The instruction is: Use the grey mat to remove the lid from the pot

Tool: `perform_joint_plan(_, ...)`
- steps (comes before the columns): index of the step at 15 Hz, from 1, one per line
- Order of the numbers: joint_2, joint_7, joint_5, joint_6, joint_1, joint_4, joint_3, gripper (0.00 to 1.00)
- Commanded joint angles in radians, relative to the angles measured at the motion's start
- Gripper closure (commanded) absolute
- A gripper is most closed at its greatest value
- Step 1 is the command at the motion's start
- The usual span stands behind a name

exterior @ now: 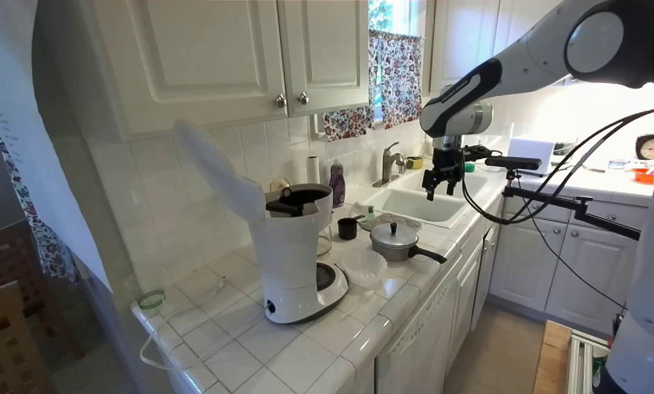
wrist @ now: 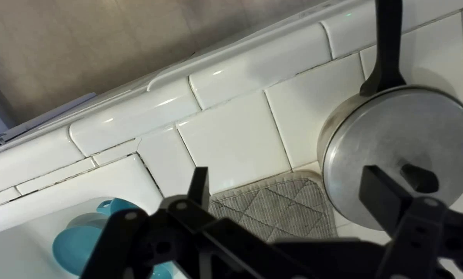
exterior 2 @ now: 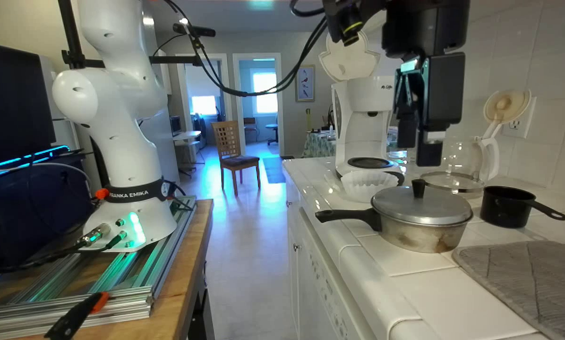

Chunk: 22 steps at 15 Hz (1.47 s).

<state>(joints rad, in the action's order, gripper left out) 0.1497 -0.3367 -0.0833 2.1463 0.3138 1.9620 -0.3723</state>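
- Grey mat [wrist: 272, 211]: flat on the counter [wrist: 231, 151], below the gripper [exterior: 440, 191], 1 end showing in the gap between the 2 fingers [wrist: 384, 197] in the wrist view.
- Pot [exterior 2: 419, 236]: upright on the counter just beside the grey mat, lower than the gripper and to its right in the wrist view.
- Lid [exterior 2: 422, 208]: seated level on the pot, black knob [exterior 2: 418, 188] up, partly hidden behind 1 finger in the wrist view.
- Pot handle [wrist: 388, 42]: out toward the counter's front edge, above and right of the gripper in the wrist view.
- Gripper: raised above counter level, fingertips downward and wide apart, clear of grey mat, lid and pot.
- Black cup [exterior 2: 504, 208]: on the counter, below the gripper and to its right in an exterior view.
- White coffee maker [exterior 2: 358, 123]: beyond the gripper in an exterior view, top flap [exterior 2: 351, 59] raised.
- Sink [wrist: 111, 182]: left of the gripper in the wrist view, with teal dishes [wrist: 76, 248] inside, partly covered by the gripper.
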Motion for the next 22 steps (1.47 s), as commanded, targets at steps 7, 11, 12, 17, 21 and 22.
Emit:
perform_joint_plan(7, 0.209, -0.034, -0.090, -0.023, 0.131, -0.223, 0.059, 0.00)
perform_joint_plan(11, 0.192, -0.012, -0.048, 0.000, 0.133, -0.193, 0.065, 0.00)
perform_joint_plan(12, 0.195, -0.012, -0.048, 0.000, 0.134, -0.196, 0.066, 0.00)
perform_joint_plan(17, 0.239, -0.008, -0.063, 0.003, 0.141, -0.243, 0.071, 0.00)
perform_joint_plan(21, 0.297, -0.029, -0.079, 0.006, 0.162, -0.309, 0.094, 0.00)
perform_joint_plan(22, 0.315, -0.039, -0.082, 0.004, 0.169, -0.328, 0.103, 0.00)
